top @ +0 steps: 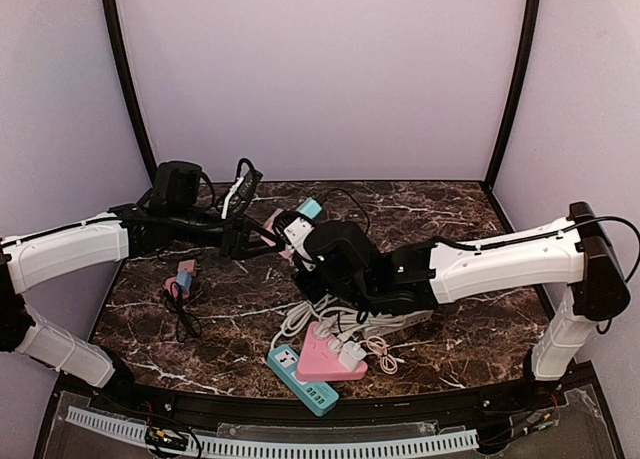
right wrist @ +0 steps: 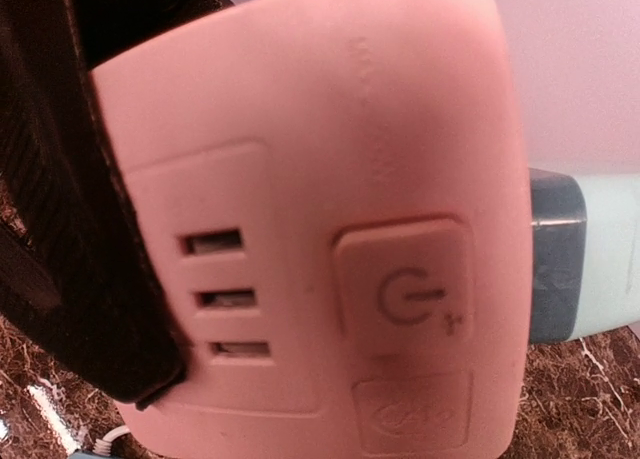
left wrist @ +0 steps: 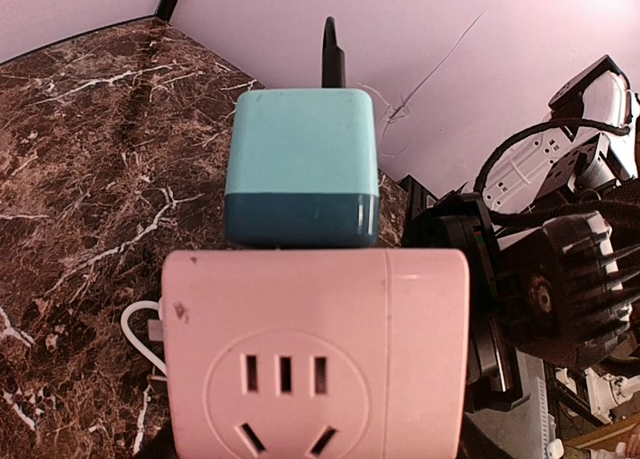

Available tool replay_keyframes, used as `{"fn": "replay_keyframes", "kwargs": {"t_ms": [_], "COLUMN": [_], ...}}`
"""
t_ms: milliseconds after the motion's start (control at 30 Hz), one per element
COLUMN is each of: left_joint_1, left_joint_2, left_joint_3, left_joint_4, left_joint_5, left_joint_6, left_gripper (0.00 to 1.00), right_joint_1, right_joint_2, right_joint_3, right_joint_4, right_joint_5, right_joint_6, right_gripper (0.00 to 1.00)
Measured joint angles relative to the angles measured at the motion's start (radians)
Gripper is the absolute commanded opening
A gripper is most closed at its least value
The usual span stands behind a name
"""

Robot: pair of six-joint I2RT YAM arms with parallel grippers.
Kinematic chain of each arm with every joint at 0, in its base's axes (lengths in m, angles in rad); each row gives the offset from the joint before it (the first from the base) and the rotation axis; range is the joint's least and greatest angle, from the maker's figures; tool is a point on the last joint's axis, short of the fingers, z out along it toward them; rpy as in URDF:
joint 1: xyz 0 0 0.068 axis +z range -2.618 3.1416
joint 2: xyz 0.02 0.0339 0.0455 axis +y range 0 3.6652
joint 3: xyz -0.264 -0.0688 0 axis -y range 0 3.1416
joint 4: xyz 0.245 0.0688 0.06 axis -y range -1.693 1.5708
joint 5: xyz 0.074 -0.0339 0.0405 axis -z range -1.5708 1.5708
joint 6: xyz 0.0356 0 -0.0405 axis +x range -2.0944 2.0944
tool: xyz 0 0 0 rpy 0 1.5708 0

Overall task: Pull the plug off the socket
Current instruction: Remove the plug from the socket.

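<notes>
A pink socket cube (top: 276, 222) is held above the table's back middle, with a teal plug (top: 311, 208) seated in its far face. My left gripper (top: 262, 234) is shut on the cube, and its fingers are hidden behind it in the left wrist view. There the cube (left wrist: 315, 349) fills the bottom and the plug (left wrist: 302, 164) sits above it, untouched. My right gripper (top: 298, 241) is pressed close to the cube's side. In the right wrist view the cube's power-button face (right wrist: 330, 229) fills the frame and hides the fingers. The plug (right wrist: 585, 254) shows at the right edge.
A pink triangular power strip (top: 330, 354) and a teal power strip (top: 302, 379) lie at the front middle among white cables (top: 320, 314). A small pink and blue adapter (top: 185, 277) with a black cord lies at the left.
</notes>
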Motion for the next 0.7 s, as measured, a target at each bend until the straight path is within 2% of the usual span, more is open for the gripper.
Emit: {"fn": "replay_keyframes", "kwargs": {"t_ms": [700], "left_joint_1": [0.000], "left_joint_2": [-0.008], "left_joint_3": [0.000], "left_joint_4": [-0.032], "left_joint_5": [0.026], "left_joint_6": [0.022], "left_gripper": [0.01], "right_joint_1": [0.040], "right_joint_2": [-0.001], "right_joint_3": [-0.031], "right_joint_4": [0.047], "right_joint_5": [0.042], "right_joint_6": [-0.190], "right_gripper": [0.00]}}
